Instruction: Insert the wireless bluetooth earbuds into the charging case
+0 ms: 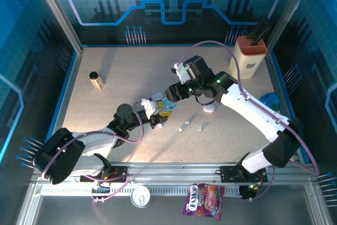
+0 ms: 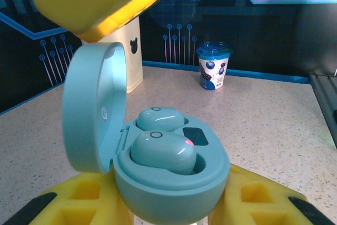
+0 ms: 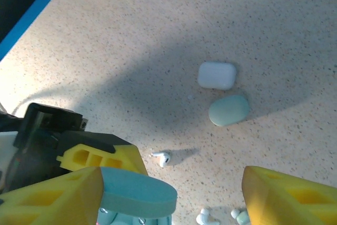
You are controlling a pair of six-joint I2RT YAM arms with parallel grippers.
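Teal charging case point(image 2: 174, 183) gripped between the left fingers point(image 2: 84, 198), lid hinged open and upright. Two teal earbuds point(image 2: 163, 151) seated in its wells, the near one showing a red dot. White stemmed earbud point(image 3: 161, 157) lies loose on the table; two more earbuds point(image 3: 205, 217) alongside.

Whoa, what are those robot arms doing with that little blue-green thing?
The left end effector grips an open teal charging case, and two teal earbuds sit in its slots. The right end effector hovers just above it, fingers apart, holding nothing. A few loose earbuds, a closed white case and a closed teal case lie on the table.
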